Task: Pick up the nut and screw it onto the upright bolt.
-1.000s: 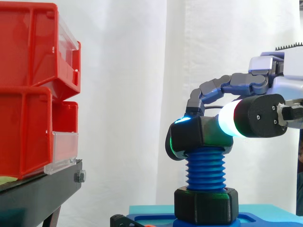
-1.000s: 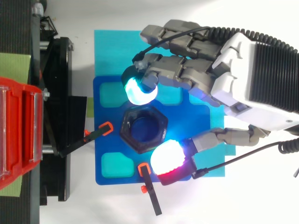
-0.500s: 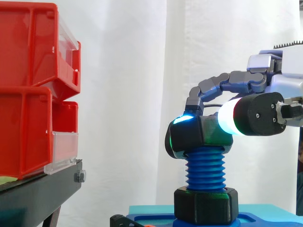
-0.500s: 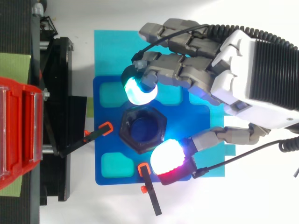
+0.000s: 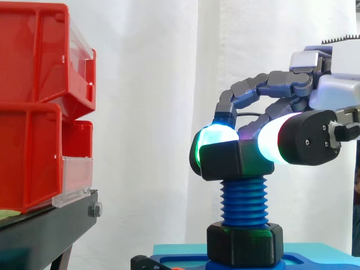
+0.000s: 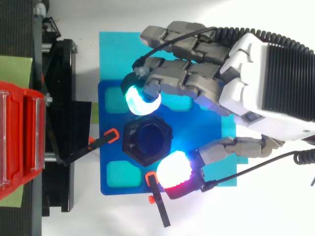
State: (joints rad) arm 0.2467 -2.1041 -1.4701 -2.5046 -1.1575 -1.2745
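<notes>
A black hexagonal nut (image 5: 233, 160) (image 6: 147, 143) sits on top of the upright blue threaded bolt (image 5: 244, 202). A second black nut (image 5: 244, 243) rests at the bolt's foot. My hand (image 6: 266, 88) reaches in from the right, its fingers curled round the top nut. A cyan-glowing fingertip (image 6: 141, 98) presses the nut's far side. The white and red glowing thumb pad (image 6: 173, 171) presses its near side. The bolt stands on a blue base plate (image 6: 206, 123).
Red bins (image 5: 39, 101) are stacked on a black stand (image 5: 50, 225) to the left. The plate lies on a cyan mat (image 6: 113, 54). Two black clamps with orange tips (image 6: 157, 201) (image 6: 101, 142) hold the plate's left and near edges.
The hand has twisted and shifted slightly left, and the nut has turned with it on the bolt's top. The cyan fingertip now sits higher and further left on the nut.
</notes>
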